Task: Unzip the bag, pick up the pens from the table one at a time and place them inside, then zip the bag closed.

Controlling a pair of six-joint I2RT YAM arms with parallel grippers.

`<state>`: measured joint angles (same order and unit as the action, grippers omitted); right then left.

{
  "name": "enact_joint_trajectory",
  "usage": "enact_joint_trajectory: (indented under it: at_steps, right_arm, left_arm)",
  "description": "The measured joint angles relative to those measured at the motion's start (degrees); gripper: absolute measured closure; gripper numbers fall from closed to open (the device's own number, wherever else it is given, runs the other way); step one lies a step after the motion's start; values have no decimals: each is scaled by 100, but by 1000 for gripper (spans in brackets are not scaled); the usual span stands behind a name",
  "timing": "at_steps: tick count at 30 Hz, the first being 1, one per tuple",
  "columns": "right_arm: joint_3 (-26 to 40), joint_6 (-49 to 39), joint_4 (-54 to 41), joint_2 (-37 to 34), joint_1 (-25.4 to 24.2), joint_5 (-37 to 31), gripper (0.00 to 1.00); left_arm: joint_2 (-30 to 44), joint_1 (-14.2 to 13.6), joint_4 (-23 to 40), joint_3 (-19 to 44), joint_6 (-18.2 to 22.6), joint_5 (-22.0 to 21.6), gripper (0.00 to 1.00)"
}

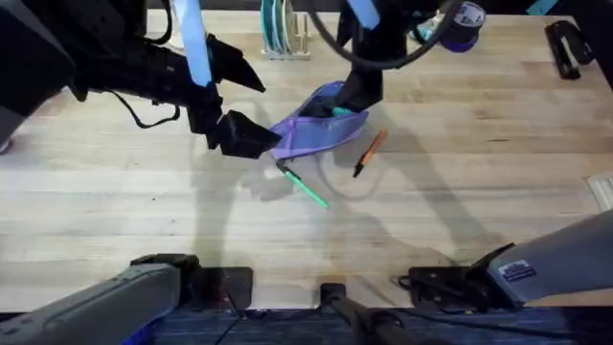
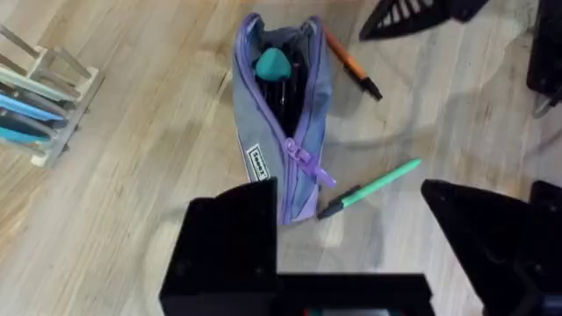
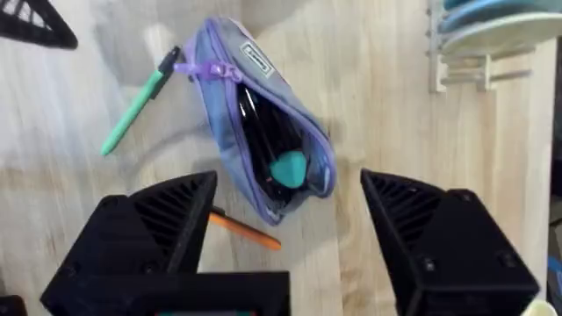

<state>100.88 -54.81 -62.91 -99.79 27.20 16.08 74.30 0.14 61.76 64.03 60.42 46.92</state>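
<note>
The lavender bag [image 1: 316, 129] lies on the table [image 1: 460, 192] with its zipper open, a teal item [image 2: 273, 63] and dark things showing inside. Its zipper pull [image 2: 303, 162] sits near the end closest to my left gripper. The green pen [image 1: 305, 187] lies on the wood just in front of the bag, and the orange pen [image 1: 369, 153] lies to its right. My left gripper [image 1: 268, 115] is open at the bag's left end, holding nothing. My right gripper [image 1: 356, 96] hovers open over the bag's far right end [image 3: 263, 140], holding nothing.
A rack with plates [image 1: 283, 34] stands at the back, behind the bag. A purple tape roll [image 1: 465, 24] and a black object [image 1: 567, 48] sit at the back right. Bare wood stretches across the front and right of the table.
</note>
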Motion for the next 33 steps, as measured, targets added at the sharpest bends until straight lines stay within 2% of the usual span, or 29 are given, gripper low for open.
enact_joint_trajectory:
  at_steps: [9, 20, 25, 33]
  right_arm:
    - [0, 248, -379, 229, -240, -20, 5]
    - [-43, 397, -879, 905, -403, -20, 5]
    - [-443, 407, -877, 1315, -522, -20, 5]
    - [-1492, 530, -456, 2298, -1032, -20, 5]
  left_arm:
    - [0, 0, 0, 0, 2, 0, 7]
    - [0, 0, -88, 0, 2, -2, 8]
    - [0, 0, -109, 0, 2, -1, 8]
    - [0, 0, -109, 0, 2, 0, 8]
